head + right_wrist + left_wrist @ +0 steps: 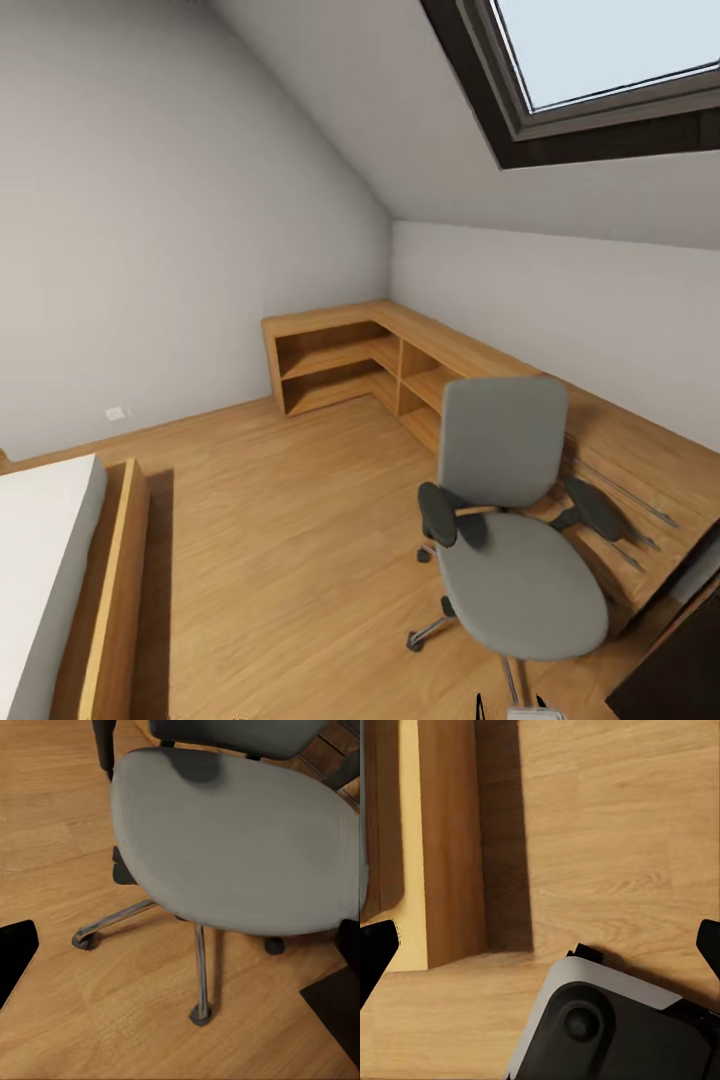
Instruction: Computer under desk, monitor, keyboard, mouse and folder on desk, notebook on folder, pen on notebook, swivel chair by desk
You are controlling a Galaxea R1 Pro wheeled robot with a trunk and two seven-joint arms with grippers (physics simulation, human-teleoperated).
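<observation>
Left gripper [540,945]: jaws spread wide, nothing between them; the black fingertips [375,952] show at opposite edges of the left wrist view. The arm points down at the wooden floor [615,832], above the robot's base [615,1027] and beside the wooden bed frame [442,840].

Right gripper [180,952]: jaws likewise released and empty. The arm points down toward the swivel chair [232,832], hovering over its chrome base; no contact.

In the head view, the swivel chair [515,560] stands on the floor just beside the low wooden shelf unit [400,365], its seat bare. A dark corner, possibly the desk [680,680], shows at the lower right. No readable writing or labels.
</observation>
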